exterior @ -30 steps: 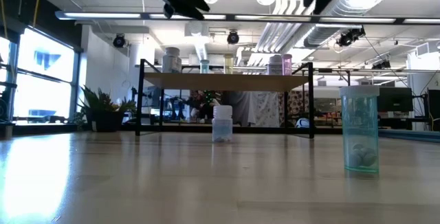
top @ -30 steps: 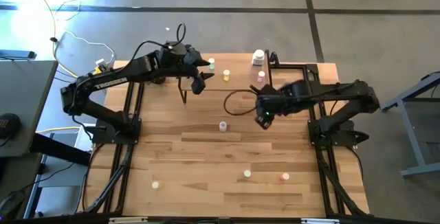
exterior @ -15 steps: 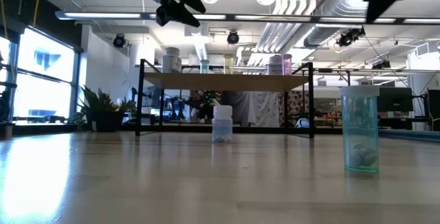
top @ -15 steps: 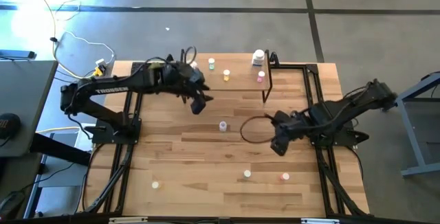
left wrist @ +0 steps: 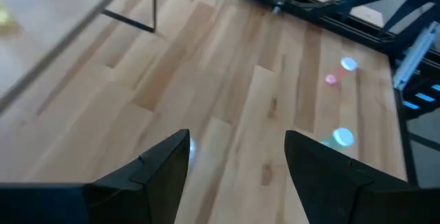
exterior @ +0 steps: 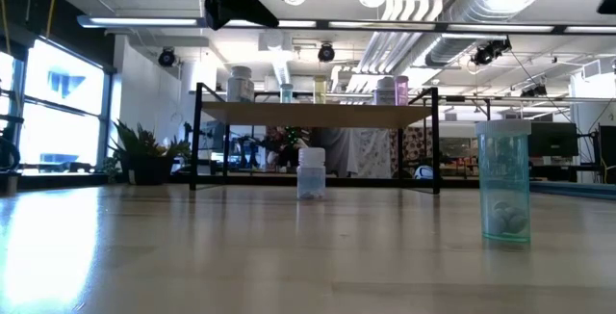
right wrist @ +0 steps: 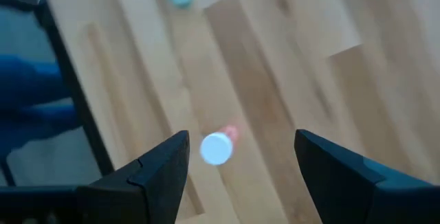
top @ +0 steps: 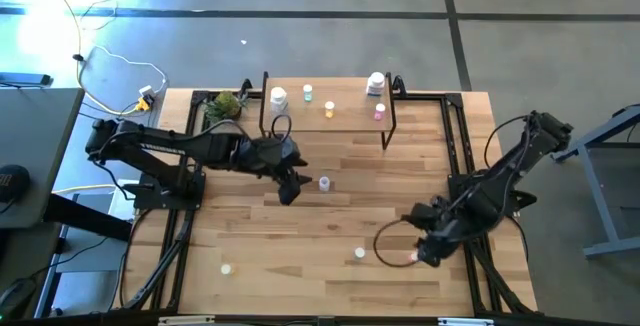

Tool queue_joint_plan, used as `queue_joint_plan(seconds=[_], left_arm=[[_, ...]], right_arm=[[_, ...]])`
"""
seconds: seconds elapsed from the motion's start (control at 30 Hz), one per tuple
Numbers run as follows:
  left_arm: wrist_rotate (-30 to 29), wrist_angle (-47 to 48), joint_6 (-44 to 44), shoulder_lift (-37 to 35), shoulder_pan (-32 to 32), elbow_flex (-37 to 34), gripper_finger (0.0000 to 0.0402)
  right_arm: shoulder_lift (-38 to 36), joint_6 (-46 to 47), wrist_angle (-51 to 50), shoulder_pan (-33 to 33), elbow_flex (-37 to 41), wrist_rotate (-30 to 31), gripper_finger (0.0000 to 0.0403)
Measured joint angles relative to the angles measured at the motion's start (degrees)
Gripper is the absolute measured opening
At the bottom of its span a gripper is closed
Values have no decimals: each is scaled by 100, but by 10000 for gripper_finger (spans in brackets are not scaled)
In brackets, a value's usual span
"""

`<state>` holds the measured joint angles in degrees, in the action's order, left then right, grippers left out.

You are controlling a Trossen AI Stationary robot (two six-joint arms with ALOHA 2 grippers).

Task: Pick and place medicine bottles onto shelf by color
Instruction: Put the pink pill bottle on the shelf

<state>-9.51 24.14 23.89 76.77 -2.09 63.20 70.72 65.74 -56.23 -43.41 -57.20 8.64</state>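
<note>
The light-wood shelf (top: 350,118) stands at the table's far edge on its thin black legs. On it stand two larger white bottles (top: 279,96) (top: 376,83) and small pale green, yellow (top: 329,109) and pink (top: 379,112) ones. My left gripper (top: 289,188) (left wrist: 237,162) hangs open and empty beside a small white-capped bottle (top: 324,183) (exterior: 311,172) standing mid-table. My right gripper (top: 428,254) (right wrist: 237,162) is open above a pink bottle (top: 415,257) (right wrist: 217,147), which shows between the fingers and is not touched. A pale green-blue bottle (top: 359,254) (exterior: 503,181) stands near it.
A green leafy plant (top: 225,104) sits at the shelf's left end. One more small bottle (top: 227,267) stands near the table's near left corner. Black frame rails (top: 190,166) run along both table sides. Bare wood lies between the arms.
My left gripper has come away from the shelf toward the near edge, to just left of the mid-table bottle. My right gripper has swung from beside the shelf toward the near edge, to over the pink bottle. No bottle has moved.
</note>
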Motion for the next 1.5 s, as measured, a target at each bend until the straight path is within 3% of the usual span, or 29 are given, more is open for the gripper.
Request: queue_joint_plan(seconds=[0.4, 0.63, 1.17, 1.3, 1.5], left_arm=[[-478, 14, 442, 0, 840, 0, 228], [-777, 46, 772, 0, 1120, 2, 227], [-915, 46, 1070, 0, 1458, 4, 227], [-917, 45, 1063, 0, 1452, 4, 227], [-918, 46, 1050, 0, 1452, 4, 227]], right_arm=[[20, 252, 959, -876, 783, 152, 254], [74, 265, 1502, -927, 1097, 334, 254], [1132, -19, 1924, -925, 1164, 337, 251], [1169, -18, 1938, -925, 1164, 338, 220], [1169, -18, 1986, -925, 1164, 337, 130]])
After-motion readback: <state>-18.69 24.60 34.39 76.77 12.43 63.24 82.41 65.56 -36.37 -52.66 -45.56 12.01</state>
